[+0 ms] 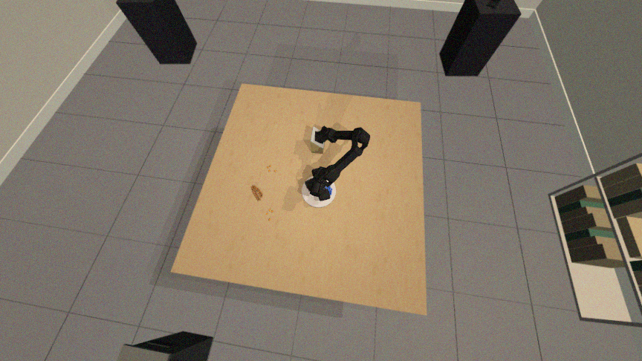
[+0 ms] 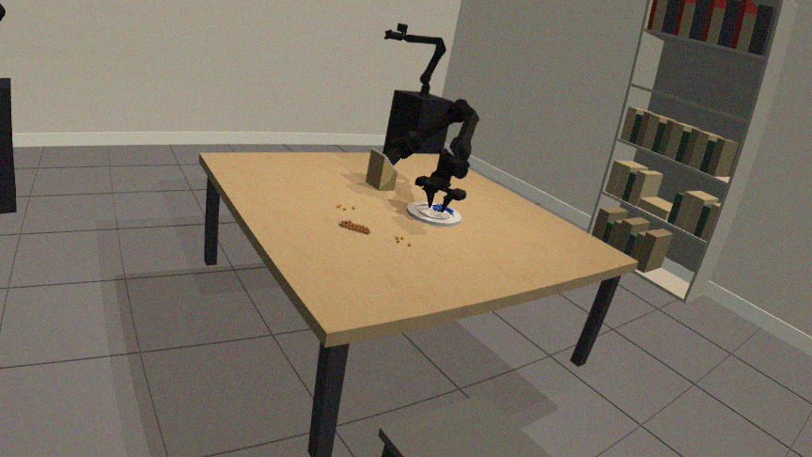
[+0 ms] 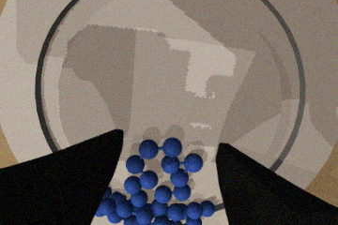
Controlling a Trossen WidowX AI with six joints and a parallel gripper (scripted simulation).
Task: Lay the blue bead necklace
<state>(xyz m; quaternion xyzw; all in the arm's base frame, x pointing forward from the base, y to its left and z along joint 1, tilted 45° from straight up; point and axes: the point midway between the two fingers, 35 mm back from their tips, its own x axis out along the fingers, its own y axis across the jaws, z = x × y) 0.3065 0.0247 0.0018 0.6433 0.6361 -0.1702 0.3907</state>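
Observation:
The round white bead board (image 1: 316, 200) (image 2: 451, 216) (image 3: 28, 28) lies flat on the table, with its thin dark ring groove showing in the wrist view. The blue bead necklace (image 1: 328, 190) (image 2: 450, 210) (image 3: 179, 177) lies bunched at one side of the board. Part of it crosses the groove, and a folded loop reaches inward. My gripper (image 2: 436, 209) (image 3: 171, 145) points down low over the board. Its fingers stand apart on either side of the loop, with gaps to the beads, so it is open. The left finger and the frame's lower edge hide some beads.
A heap of brown beads (image 1: 256, 192) (image 2: 354, 227) lies on the table (image 1: 368, 244) (image 2: 478, 260) apart from the board. Small orange beads (image 1: 270, 211) (image 2: 398, 239) lie scattered near it. An upright, tan-sided block (image 1: 316, 148) (image 2: 381, 171) stands by the arm's base.

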